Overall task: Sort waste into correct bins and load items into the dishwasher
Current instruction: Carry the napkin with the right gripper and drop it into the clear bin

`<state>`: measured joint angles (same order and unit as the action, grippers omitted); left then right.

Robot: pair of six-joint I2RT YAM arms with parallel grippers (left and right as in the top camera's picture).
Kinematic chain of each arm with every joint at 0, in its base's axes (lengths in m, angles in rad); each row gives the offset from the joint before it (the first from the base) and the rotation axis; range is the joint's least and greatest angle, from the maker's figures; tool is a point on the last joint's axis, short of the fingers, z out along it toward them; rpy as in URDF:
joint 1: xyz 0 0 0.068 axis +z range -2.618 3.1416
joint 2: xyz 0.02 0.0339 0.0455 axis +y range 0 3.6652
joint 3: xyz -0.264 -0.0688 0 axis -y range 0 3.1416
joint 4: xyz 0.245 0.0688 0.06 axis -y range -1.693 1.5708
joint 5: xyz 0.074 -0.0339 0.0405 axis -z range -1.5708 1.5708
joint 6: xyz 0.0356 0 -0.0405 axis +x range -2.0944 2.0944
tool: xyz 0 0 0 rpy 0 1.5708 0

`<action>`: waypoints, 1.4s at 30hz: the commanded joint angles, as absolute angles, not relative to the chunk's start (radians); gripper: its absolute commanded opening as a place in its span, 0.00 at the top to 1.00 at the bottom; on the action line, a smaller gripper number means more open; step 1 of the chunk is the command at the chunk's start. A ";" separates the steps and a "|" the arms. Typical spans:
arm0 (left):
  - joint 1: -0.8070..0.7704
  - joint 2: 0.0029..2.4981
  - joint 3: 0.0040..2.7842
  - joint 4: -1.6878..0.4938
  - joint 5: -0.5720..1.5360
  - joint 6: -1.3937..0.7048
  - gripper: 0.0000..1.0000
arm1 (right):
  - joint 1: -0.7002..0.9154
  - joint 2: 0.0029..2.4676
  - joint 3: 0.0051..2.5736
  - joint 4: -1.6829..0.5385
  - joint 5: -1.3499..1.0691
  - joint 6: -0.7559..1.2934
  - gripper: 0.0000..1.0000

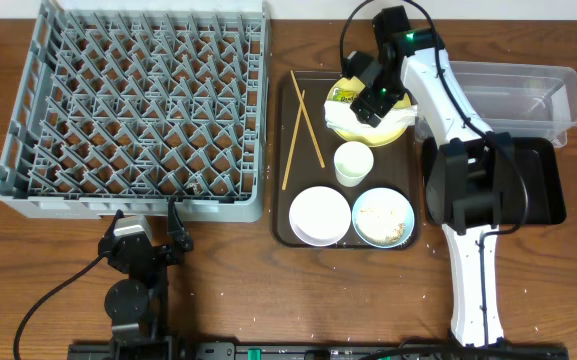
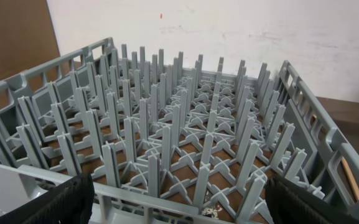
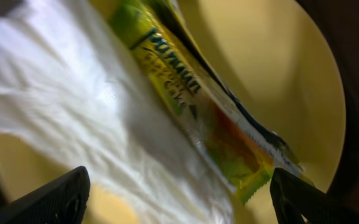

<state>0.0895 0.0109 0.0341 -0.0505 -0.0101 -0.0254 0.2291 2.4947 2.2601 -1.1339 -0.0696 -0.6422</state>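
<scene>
My right gripper (image 1: 370, 100) hangs open low over the yellow plate (image 1: 395, 132) at the back of the brown serving tray (image 1: 313, 175). In the right wrist view its fingers (image 3: 53, 200) straddle the crumpled white napkin (image 3: 92, 118) and the green-and-orange wrapper (image 3: 211, 118), both lying on the plate (image 3: 285, 68). Nothing is gripped. On the tray lie two chopsticks (image 1: 304, 135), a white cup (image 1: 353, 163), a white bowl (image 1: 320, 215) and a bowl holding rice (image 1: 384, 218). My left gripper (image 1: 148, 228) stands open at the front edge of the grey dish rack (image 1: 138, 110).
The clear tub (image 1: 523, 90) sits at the back right, with the black tray (image 1: 546, 185) in front of it, partly under my right arm. In the left wrist view the rack's pegs (image 2: 185, 137) fill the frame, and a few white scraps (image 2: 210, 212) lie near its front wall.
</scene>
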 commanded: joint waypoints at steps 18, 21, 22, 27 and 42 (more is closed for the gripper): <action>0.086 0.006 0.004 -0.070 -0.030 -0.019 0.11 | 0.230 2.587 2.308 -1.169 -0.053 -0.411 0.99; 0.086 0.006 0.004 -0.070 -0.030 -0.019 0.11 | 0.230 2.565 2.365 -1.218 -0.054 -0.315 0.99; 0.086 0.006 0.004 -0.070 -0.030 -0.019 0.11 | 0.230 2.554 2.394 -1.240 -0.054 -0.275 0.99; 0.086 0.006 0.004 -0.070 -0.030 -0.019 0.11 | 0.230 2.479 2.519 -1.319 -0.065 -0.167 0.99; 0.086 0.006 0.004 -0.070 -0.030 -0.019 0.11 | 0.088 2.270 2.580 -1.330 0.046 0.414 0.98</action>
<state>0.0895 0.0109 0.0341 -0.0505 -0.0101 -0.0254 0.1616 2.2547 2.5797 -1.3136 -0.0265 0.1608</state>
